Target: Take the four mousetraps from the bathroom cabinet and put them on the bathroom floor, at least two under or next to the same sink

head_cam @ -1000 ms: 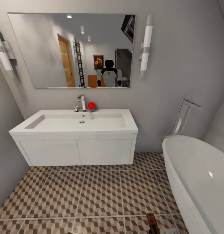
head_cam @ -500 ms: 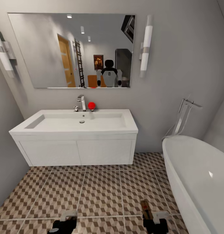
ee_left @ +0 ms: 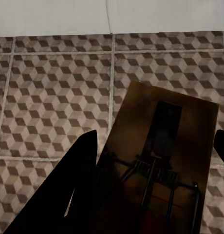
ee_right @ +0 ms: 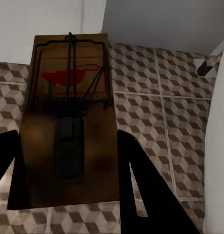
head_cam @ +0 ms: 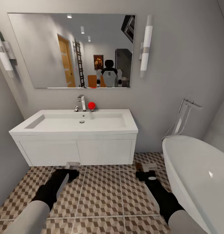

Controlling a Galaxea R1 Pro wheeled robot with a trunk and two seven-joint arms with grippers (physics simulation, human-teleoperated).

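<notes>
Both arms reach forward low over the bathroom floor toward the foot of the white vanity under the bathroom sink. My left gripper is shut on a brown wooden mousetrap, held flat above the tiles, with the vanity's white front just beyond. My right gripper is shut on a second mousetrap, its red spot facing up, near the vanity's right corner. The cabinet is in view.
A white oval bathtub fills the right side, close beside my right arm, with a chrome floor tap behind it. A grey wall closes the left side. A red ball sits by the sink's tap.
Both arms have pushed forward from the picture's bottom edge to the vanity's foot, each carrying its mousetrap. The camera has not moved.
</notes>
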